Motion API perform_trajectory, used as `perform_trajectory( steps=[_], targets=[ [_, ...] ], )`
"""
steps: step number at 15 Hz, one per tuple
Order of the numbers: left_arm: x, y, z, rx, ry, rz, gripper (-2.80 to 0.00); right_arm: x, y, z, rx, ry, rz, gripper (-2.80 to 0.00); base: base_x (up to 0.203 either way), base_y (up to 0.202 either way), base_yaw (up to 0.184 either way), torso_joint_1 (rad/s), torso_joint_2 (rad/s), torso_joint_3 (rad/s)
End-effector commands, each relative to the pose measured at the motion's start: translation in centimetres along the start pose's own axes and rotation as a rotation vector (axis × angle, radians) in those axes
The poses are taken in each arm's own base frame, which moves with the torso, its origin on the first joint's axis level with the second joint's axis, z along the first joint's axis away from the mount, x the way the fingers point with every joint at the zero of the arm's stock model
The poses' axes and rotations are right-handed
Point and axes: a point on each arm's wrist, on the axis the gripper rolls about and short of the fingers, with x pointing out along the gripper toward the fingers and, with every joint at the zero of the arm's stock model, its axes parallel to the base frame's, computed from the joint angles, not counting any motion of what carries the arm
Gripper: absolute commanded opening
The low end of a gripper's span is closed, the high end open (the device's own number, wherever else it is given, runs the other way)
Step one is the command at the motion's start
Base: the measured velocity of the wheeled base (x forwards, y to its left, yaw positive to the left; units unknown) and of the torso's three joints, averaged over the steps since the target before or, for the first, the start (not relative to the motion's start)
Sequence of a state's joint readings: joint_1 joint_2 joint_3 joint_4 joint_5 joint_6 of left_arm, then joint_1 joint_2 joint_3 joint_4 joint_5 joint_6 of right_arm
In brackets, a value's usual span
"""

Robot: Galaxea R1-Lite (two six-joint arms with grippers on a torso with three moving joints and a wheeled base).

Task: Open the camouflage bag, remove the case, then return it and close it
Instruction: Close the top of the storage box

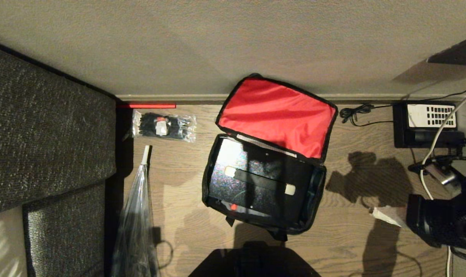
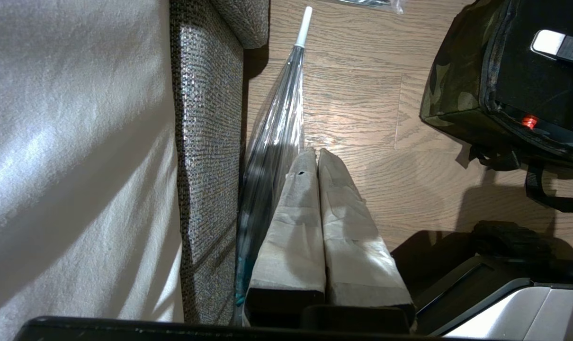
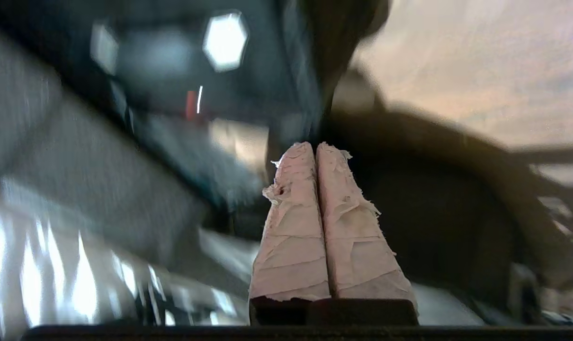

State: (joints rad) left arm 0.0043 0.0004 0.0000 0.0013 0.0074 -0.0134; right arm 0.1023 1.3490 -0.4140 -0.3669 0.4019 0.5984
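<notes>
We see the boxy green-and-black camouflage bag (image 1: 265,154) lying open on the wooden floor (image 1: 356,231), its red-lined lid (image 1: 277,115) flung back, and the flat black speckled hard case (image 1: 256,179) resting inside it. Our right gripper (image 3: 315,148) hangs at the right, well apart from the bag, taped fingers pressed together on nothing. Our left gripper (image 2: 316,152) is likewise clenched empty, just beside a clear folded umbrella (image 2: 272,137) and a grey sofa (image 2: 206,142).

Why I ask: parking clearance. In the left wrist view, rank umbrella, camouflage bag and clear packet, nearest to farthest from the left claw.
1. Umbrella, right beside the left claw.
2. Camouflage bag, across the floor on the other side.
3. Clear packet, farthest, beyond the umbrella's tip.
</notes>
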Motion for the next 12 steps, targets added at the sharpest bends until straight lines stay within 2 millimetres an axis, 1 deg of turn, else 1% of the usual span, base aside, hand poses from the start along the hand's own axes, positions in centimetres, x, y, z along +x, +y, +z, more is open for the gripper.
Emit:
perform_trajectory(
  steps=[1, 3, 5, 7, 8, 10, 12],
  targets=[
    [0.0, 0.0, -0.1, 0.0, 0.0, 0.001, -2.8, 5.0, -1.7, 1.5, 0.097, -0.07, -0.029, -2.8, 0.0, 0.0, 0.0, 0.0, 0.0, 0.0],
    [0.0, 0.0, -0.1, 0.0, 0.001, 0.001, -2.8, 5.8, -1.2, 3.1, 0.136, -0.183, 0.001, -2.8, 0.0, 0.0, 0.0, 0.0, 0.0, 0.0],
    [0.0, 0.0, -0.1, 0.0, 0.001, 0.001, -2.8, 6.3, -0.8, 4.1, 0.174, -0.214, 0.015, -2.8, 0.0, 0.0, 0.0, 0.0, 0.0, 0.0],
    [0.0, 0.0, -0.1, 0.0, 0.001, 0.001, -2.8, 6.6, -0.1, 5.4, 0.258, -0.263, 0.037, -2.8, 0.0, 0.0, 0.0, 0.0, 0.0, 0.0],
    [0.0, 0.0, -0.1, 0.0, 0.0, 0.002, -2.8, 6.7, -0.1, 5.4, 0.266, -0.268, 0.045, -2.8, 0.0, 0.0, 0.0, 0.0, 0.0, 0.0],
    [0.0, 0.0, -0.1, 0.0, 0.001, 0.001, -2.8, 7.5, -0.5, 5.2, 0.282, -0.258, 0.043, -2.8, 0.0, 0.0, 0.0, 0.0, 0.0, 0.0],
    [0.0, 0.0, -0.1, 0.0, 0.0, 0.001, -2.8, 8.2, -0.3, 5.8, 0.314, -0.296, 0.096, -2.8, 0.0, 0.0, 0.0, 0.0, 0.0, 0.0]
  ],
)
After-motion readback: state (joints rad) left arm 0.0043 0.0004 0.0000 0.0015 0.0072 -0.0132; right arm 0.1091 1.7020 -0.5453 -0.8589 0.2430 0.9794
